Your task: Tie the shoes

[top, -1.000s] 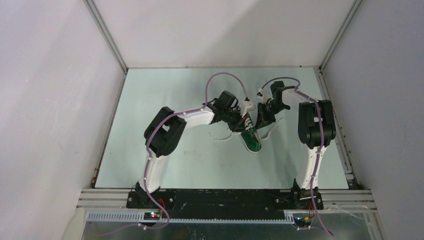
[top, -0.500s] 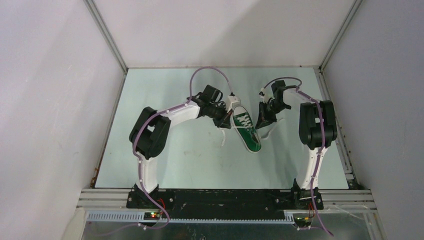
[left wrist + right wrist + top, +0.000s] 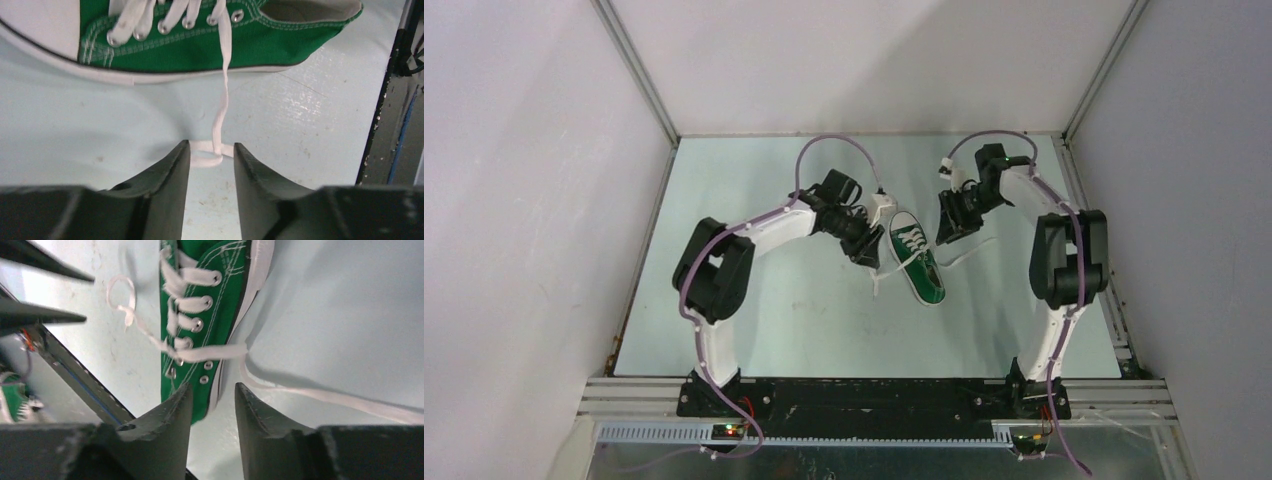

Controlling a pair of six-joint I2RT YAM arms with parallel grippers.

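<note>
From overhead, the green sneaker (image 3: 916, 262) sits sole-down on the table (image 3: 754, 310), a little beyond the middle and between my two grippers. Its toe seems to point away from the arm bases, though from up there it is small and I would not swear to it.

The left gripper (image 3: 869, 250) is low beside the shoe's left flank. In its wrist view the fingers (image 3: 167, 175) stand parted, with a moderate gap. One white lace (image 3: 223, 85) drops from an upper eyelet down the green side and ends in a small loop (image 3: 210, 156) above the table, right between the fingertips. The loop reaches about from one tip to the other, but nothing is pinched — the claw has hold of nothing.

The right gripper (image 3: 949, 225) hangs just off the shoe's right side. Its wrist camera shows its jaws apart too, about as far as the left ones, and empty. They hover beside the laced part of the sneaker. A second lace (image 3: 220, 352) crosses the eyelet row just ahead of the fingertips (image 3: 175, 410), then trails off to the right across the table — loose, untouched. The laces are untied.
</note>
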